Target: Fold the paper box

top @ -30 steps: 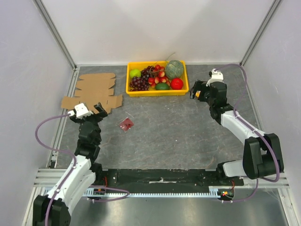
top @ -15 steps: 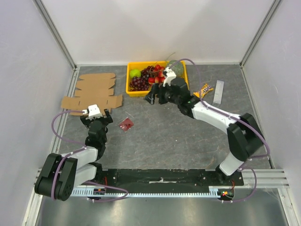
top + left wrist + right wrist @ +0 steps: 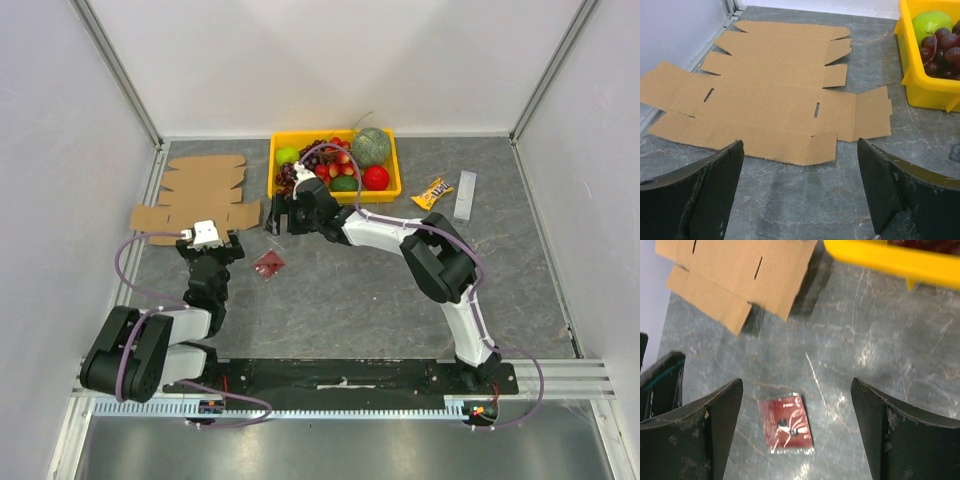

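Observation:
The paper box (image 3: 200, 192) lies flat and unfolded on the table at the back left, a brown die-cut sheet with flaps and slots. In the left wrist view the paper box (image 3: 770, 95) lies just ahead of my open, empty left gripper (image 3: 800, 150). In the top view the left gripper (image 3: 210, 243) sits at the sheet's near right corner. My right gripper (image 3: 278, 220) hangs open and empty beside the sheet's right edge. In the right wrist view the right gripper (image 3: 796, 390) is above the table, with the sheet's corner (image 3: 735, 275) at the upper left.
A yellow fruit tray (image 3: 292, 193) stands behind the right gripper and shows in both wrist views (image 3: 925, 85) (image 3: 900, 260). A small dark-red packet (image 3: 268, 263) (image 3: 786, 429) lies between the right fingers' span. A snack packet (image 3: 433, 192) and a clear strip (image 3: 465, 195) lie at the back right.
My right arm has swept from the back right, past the tray's front, to the sheet's right edge. My left gripper has shifted a little to the right and nearer.

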Controlling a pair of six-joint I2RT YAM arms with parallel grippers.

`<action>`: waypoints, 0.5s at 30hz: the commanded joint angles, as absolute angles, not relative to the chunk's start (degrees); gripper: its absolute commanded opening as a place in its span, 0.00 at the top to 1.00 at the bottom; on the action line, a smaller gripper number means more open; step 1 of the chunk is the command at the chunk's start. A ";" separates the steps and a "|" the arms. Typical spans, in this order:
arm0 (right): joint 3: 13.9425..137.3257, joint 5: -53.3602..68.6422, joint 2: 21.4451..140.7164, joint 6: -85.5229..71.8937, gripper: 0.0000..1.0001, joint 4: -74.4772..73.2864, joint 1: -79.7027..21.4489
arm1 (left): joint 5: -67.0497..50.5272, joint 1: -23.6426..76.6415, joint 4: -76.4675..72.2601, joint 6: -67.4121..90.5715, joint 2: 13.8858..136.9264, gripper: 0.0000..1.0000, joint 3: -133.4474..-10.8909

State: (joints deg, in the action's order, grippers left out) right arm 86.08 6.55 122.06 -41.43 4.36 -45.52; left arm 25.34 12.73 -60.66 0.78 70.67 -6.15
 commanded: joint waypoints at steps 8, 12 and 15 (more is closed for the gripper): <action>105.45 2.81 135.16 -47.37 0.15 1.41 -44.91 | 19.35 11.60 -79.62 -3.86 81.11 0.04 -5.62; 108.28 1.41 138.25 -49.04 0.21 1.41 -44.91 | 17.84 10.46 -82.20 -3.96 85.26 0.02 -6.41; 110.29 1.14 140.35 -49.31 0.25 1.49 -44.91 | 17.75 9.85 -75.66 -2.46 83.84 0.05 -8.61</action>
